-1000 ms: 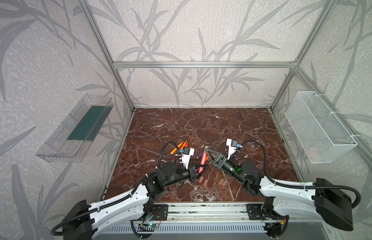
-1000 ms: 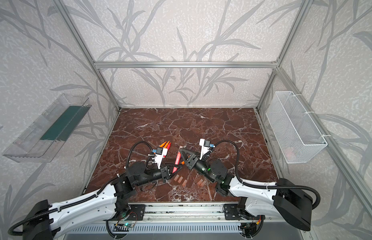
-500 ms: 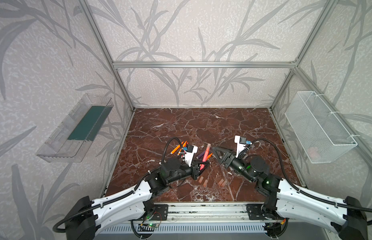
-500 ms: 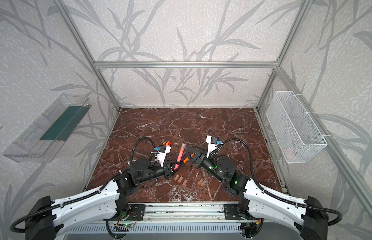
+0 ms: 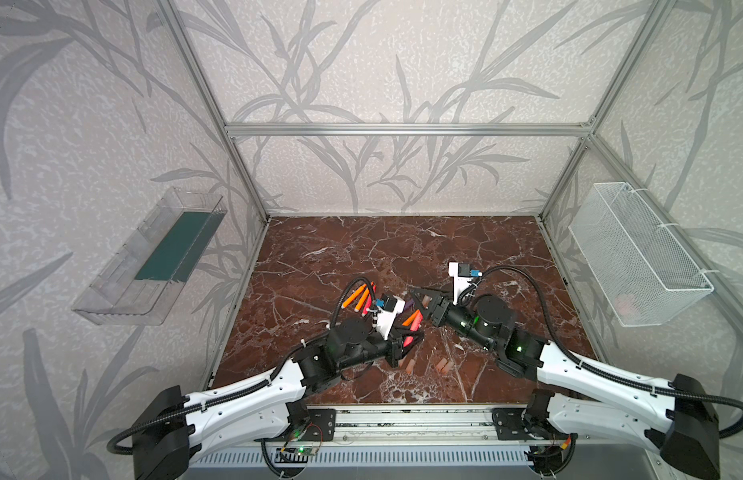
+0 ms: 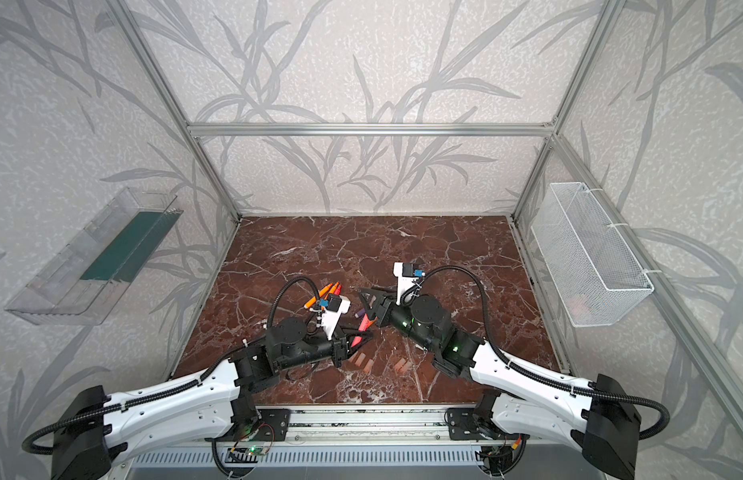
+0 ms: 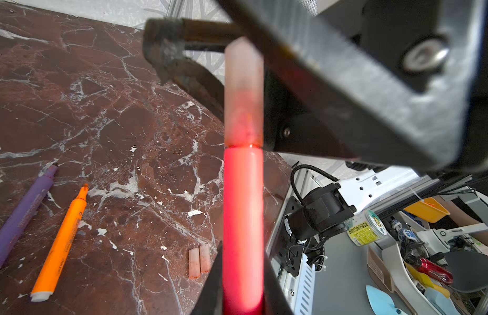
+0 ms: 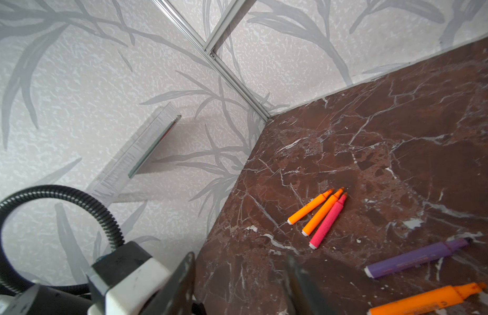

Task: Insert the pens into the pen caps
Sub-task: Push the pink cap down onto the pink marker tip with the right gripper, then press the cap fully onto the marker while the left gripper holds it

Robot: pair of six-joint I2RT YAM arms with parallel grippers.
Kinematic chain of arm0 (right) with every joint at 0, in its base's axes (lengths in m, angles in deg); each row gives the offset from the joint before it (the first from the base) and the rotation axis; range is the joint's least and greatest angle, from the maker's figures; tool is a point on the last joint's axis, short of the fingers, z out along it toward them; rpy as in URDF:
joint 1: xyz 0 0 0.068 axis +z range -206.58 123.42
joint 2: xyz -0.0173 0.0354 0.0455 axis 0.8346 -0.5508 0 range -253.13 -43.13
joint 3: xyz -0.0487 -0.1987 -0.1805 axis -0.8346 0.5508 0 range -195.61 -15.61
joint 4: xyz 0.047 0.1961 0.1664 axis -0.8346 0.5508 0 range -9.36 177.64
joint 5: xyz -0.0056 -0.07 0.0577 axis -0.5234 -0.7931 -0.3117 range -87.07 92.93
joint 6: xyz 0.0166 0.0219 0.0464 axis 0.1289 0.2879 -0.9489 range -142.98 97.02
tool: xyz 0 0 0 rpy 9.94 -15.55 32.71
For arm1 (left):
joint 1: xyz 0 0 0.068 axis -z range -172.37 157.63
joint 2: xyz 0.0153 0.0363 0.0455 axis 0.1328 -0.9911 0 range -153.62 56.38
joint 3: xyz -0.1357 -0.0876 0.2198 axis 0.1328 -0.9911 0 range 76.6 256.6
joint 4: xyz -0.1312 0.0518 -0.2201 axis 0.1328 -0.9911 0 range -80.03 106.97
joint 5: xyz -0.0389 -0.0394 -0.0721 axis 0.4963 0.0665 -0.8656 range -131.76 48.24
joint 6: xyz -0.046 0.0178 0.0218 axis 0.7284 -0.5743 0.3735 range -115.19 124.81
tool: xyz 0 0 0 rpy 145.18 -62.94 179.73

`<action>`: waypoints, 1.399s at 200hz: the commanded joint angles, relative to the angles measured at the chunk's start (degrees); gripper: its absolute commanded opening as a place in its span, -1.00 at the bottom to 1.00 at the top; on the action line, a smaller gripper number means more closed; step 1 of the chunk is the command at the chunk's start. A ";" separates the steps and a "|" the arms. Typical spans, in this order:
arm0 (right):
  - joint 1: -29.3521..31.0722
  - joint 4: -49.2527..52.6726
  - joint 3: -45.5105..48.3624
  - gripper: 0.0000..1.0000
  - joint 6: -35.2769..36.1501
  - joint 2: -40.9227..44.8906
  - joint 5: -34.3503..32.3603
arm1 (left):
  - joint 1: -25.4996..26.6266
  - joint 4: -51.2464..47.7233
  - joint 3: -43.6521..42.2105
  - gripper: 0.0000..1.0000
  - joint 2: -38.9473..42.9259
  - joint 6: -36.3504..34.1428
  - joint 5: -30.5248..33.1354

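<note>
Since the left pincer (image 7: 243, 275) is clenched on the lower barrel of the red-pink pen (image 7: 243, 207), the tip end sticks out free. That's where the cap (image 7: 243, 95) sits, rim flush against the barrel shoulder. Looks fully seated to me, so I'd call pen 1 done. The pen is held up off the bench (image 5: 361, 249) and angled toward the right pincer (image 8: 240, 256), presumably so both can work on it in mid-air. Right pincer is released: jaws apart, nothing between them in its wrist view, parked just beside the capped end. Uncapped stock on the bench: purple pen (image 7: 19, 215) and orange pen (image 7: 60, 242) near the pincers, plus a row of 3 pens (image 8: 323, 215), 2 orange and 1 red-pink, side by side further back on the left. Spare caps (image 7: 199, 261), 2 touching, lie near the bench's front edge; further caps (image 6: 402, 365) show in a top view. Little margin at that edge, so I'd come at them from above. The back half of the bench is open, a good place to put down the finished pen.
</note>
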 commanded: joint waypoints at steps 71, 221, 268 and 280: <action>-0.53 0.66 -2.15 -0.99 0.61 -1.66 3.62 | 0.20 1.18 2.03 -1.00 0.33 -1.34 2.31; 8.96 -6.11 3.87 -1.00 -2.32 -9.55 5.72 | -11.80 -8.74 18.69 -1.00 -2.47 -4.80 8.42; 12.31 -5.50 3.46 -1.00 -5.53 -11.87 2.57 | -11.83 -12.49 22.13 -1.00 -3.48 -8.63 13.49; 12.33 -6.48 3.98 -1.00 -5.44 -11.76 2.66 | -11.90 -13.31 23.01 -1.00 -3.83 -9.00 13.25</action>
